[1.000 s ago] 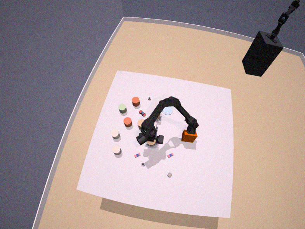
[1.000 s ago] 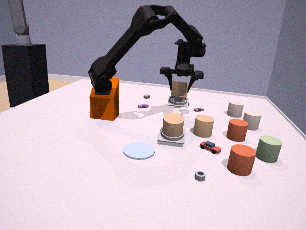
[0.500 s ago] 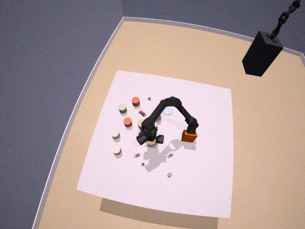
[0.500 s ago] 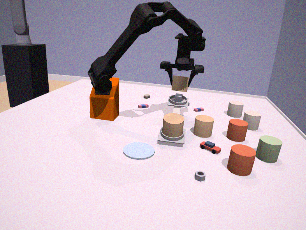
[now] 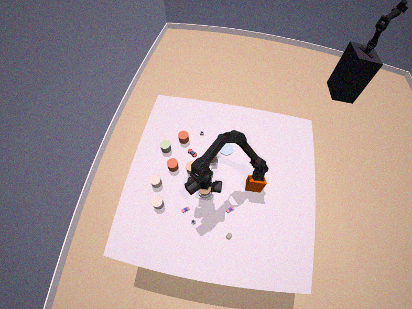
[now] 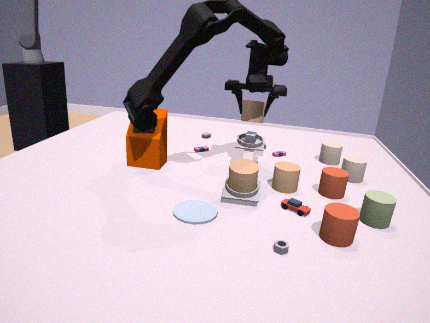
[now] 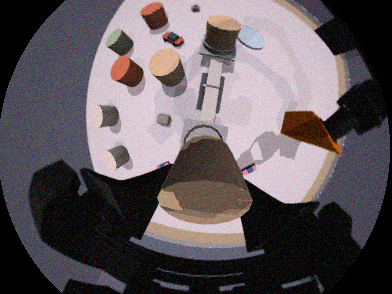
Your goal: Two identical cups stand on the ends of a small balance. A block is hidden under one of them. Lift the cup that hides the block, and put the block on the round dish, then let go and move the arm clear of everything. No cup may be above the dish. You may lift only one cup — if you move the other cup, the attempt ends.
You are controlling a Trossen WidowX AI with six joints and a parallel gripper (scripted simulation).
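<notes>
Tan and smooth-sided, one cup (image 5: 205, 190) (image 6: 253, 111) (image 7: 205, 175) is hanging in the claw (image 5: 204, 186) (image 6: 253, 113) (image 7: 204, 173), whose two fingers are gripping it from opposite sides. Directly below, at six o'clock from that cup in the outside view, the small grey block (image 6: 251, 137) is sitting uncovered inside the ringed holder at the far end of the balance (image 5: 214, 163) (image 6: 239, 199) (image 7: 214, 90). The matching cup (image 6: 243, 175) (image 7: 223, 32) is standing upright on the near end.

Taking the standing cup as the clock's centre in that same view, the pale blue dish (image 5: 226, 149) (image 6: 195, 211) (image 7: 251, 37) is lying flat on the table (image 5: 275, 232) (image 6: 138, 278) (image 7: 270, 80) toward eight o'clock, with neither cup above it. A loose tan cup (image 5: 190, 167) (image 6: 286, 177) (image 7: 167, 67) is standing just beside the balance at three o'clock. The red toy car (image 5: 192, 152) (image 6: 295, 206) (image 7: 173, 38) is resting toward four o'clock, and a grey nut (image 5: 201, 133) (image 6: 280, 247) (image 7: 195, 8) is lying toward five. The black arm (image 5: 234, 136) (image 6: 196, 27) (image 7: 355, 110) is arching over from its orange base (image 5: 255, 186) (image 6: 145, 154) (image 7: 302, 125), which is standing between nine and ten o'clock.
</notes>
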